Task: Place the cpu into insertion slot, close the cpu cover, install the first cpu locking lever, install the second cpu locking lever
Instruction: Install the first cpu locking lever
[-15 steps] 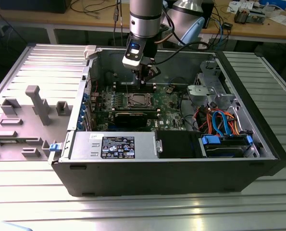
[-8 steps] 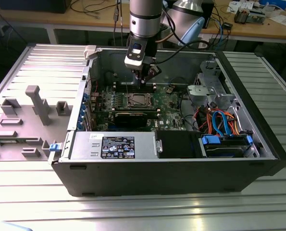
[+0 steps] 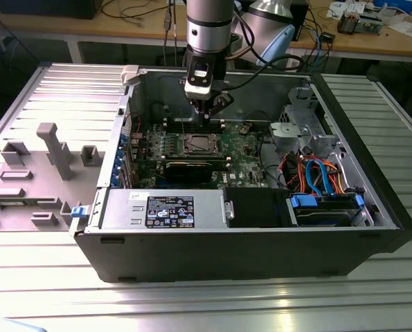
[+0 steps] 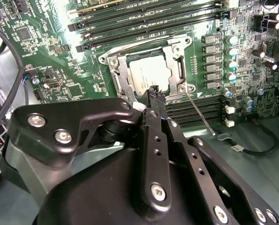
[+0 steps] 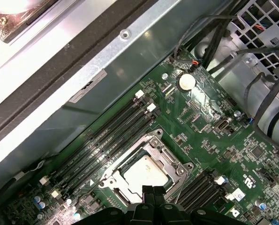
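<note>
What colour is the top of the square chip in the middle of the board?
Dull silver-grey. The cpu shows best in the second wrist view.

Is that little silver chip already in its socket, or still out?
In. The cpu lies flat within the insertion slot, the cpu cover framing it, in both wrist views.

Your open computer case [image 3: 226, 256] has its power supply [image 3: 165, 211] along the near wall — blue and orange cables [image 3: 316, 173] bunch at the exterior view's right. You'll see grey fixture blocks [image 3: 53, 149] standing outside it, on the exterior view's left.
</note>
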Robot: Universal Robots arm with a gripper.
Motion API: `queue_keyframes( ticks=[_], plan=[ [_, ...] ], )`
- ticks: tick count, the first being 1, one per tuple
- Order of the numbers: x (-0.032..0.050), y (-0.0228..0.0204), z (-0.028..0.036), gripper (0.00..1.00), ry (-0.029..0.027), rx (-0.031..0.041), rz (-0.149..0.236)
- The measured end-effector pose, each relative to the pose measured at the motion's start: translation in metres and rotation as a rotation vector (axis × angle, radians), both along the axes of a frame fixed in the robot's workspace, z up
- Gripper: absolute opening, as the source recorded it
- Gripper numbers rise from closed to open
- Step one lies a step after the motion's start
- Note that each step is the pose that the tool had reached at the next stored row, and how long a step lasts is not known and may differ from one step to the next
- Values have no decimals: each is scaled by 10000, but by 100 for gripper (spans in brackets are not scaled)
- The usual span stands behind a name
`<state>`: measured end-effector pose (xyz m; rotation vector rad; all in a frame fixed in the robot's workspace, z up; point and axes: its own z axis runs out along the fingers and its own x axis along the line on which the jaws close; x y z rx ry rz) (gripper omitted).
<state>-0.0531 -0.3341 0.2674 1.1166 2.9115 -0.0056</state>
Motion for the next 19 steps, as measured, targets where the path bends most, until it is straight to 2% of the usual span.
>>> queue_keyframes(
  ticks=[14,17,19],
  plan=[
    [0,0,0,11,0,0,7],
    [0,0,0,11,-1,1,180],
    [0,2,0,11,0,1,425]
  ],
)
